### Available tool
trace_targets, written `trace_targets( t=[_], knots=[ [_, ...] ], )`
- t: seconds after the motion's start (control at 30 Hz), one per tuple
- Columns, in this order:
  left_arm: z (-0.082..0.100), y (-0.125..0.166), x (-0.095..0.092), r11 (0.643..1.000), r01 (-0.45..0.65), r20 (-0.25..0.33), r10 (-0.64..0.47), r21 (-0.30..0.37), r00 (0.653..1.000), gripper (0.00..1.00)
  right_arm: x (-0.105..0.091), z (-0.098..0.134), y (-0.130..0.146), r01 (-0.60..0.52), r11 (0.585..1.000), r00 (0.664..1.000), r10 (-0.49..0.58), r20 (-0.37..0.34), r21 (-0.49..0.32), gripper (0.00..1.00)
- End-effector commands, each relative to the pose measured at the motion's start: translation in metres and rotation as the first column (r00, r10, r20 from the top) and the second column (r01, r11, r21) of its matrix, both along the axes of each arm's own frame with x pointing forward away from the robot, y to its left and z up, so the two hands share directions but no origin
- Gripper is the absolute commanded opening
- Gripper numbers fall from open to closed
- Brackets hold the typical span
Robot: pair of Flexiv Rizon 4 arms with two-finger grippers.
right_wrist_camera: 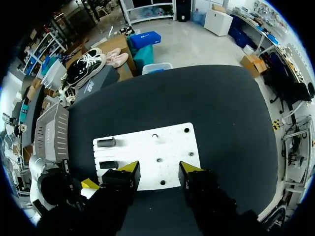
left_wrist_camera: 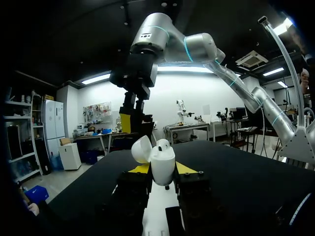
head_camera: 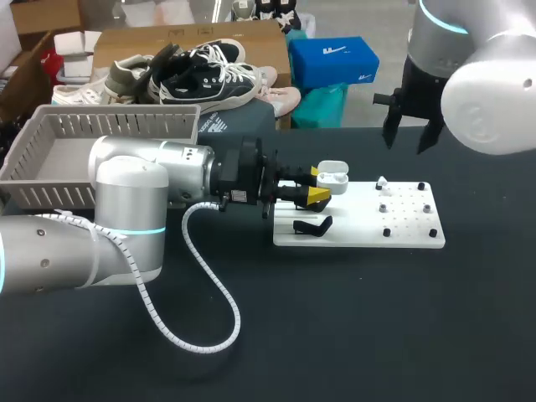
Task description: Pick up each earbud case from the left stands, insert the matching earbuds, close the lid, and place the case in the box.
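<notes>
Head view is showing the left gripper [head_camera: 318, 186] clamping the white earbud case [head_camera: 333, 177], lid standing open, between its yellow tips, with the white stand board [head_camera: 394, 219] under them. The right gripper [right_wrist_camera: 158, 172] is hanging with fingers part open, the board lying beneath them

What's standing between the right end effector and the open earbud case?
Nothing visible does. The right end effector hangs open high over the white board. The earbud case, lid open, is held by its sides in the left end effector, top uncovered.
</notes>
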State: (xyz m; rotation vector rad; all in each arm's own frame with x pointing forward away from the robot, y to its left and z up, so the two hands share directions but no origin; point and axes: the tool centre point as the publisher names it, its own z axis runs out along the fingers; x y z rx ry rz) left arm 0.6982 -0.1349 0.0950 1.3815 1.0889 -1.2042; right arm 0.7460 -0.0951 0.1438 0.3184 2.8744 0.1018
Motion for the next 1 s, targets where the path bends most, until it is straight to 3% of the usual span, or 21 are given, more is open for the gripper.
trace_targets(
  t=[0.03,0.23,0.3,0.37,0.5,1.0],
  knots=[
    [0.000,0.000,-0.001,1.000,-0.002,0.001,0.002,-0.002,1.000,0.00,0.016,-0.017,0.004,0.024,1.000,0.999,-0.025,-0.028,-0.019,0.49],
    [0.000,0.000,-0.001,1.000,-0.002,0.001,0.002,-0.002,1.000,0.00,0.022,-0.041,0.005,0.056,0.998,0.996,-0.058,-0.073,-0.019,0.65],
    [0.000,0.000,-0.001,1.000,-0.002,0.001,0.002,-0.002,1.000,0.00,0.023,-0.049,0.003,0.061,0.998,0.995,-0.061,-0.083,-0.012,0.65],
    [0.000,0.000,-0.001,1.000,-0.002,0.001,0.002,-0.002,1.000,0.00,0.024,-0.054,0.002,0.066,0.998,0.994,-0.066,-0.091,-0.005,0.64],
    [0.000,0.000,-0.001,1.000,-0.002,0.001,0.002,-0.002,1.000,0.00,0.027,-0.068,-0.003,0.087,0.996,0.991,-0.085,-0.107,0.018,0.49],
    [0.000,0.000,-0.001,1.000,-0.002,0.001,0.002,-0.002,1.000,0.00,0.028,-0.091,0.012,0.122,0.989,0.982,-0.109,-0.152,0.079,0.48]
  ],
)
